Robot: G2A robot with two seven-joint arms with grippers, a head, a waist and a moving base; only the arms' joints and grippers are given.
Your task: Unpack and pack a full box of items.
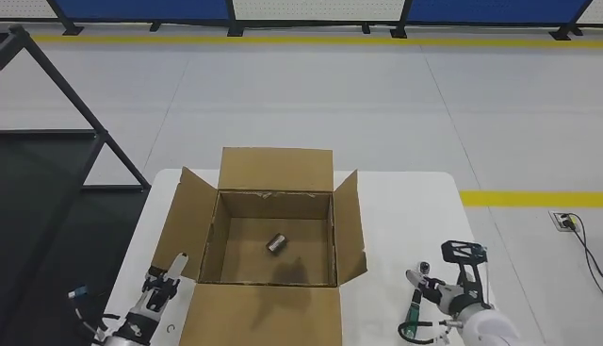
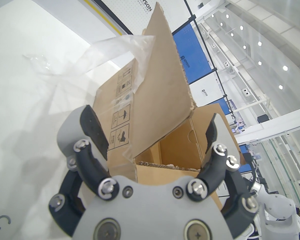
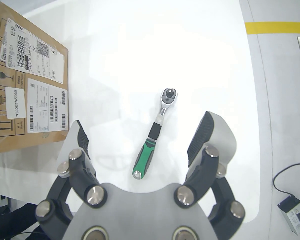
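**Open pincers flanking an unfolded box**

At the near edge of the white surface (image 3: 170,38), the right pincer (image 3: 143,123) is pointing downward with its fingers spread wide, gripping nothing. A green-handled ratchet wrench (image 3: 153,136) is lying flat on the surface in line with the gap between them, its head pointing away from the wrist. Across from it, the left pincer (image 2: 152,126) is sitting low beside the cardboard box (image 1: 276,169), likewise released and empty, angled up at a raised side flap. The box is standing between the two arms with all four flaps folded outward.

From above, the top view is giving the box's interior, where a small dark cylinder (image 1: 275,243) is lying on the floor. The left wrist view is adding clear plastic film (image 2: 115,48) hanging off the flap's edge. The right wrist view is bringing out white shipping labels (image 3: 46,106) on the box's outer face.
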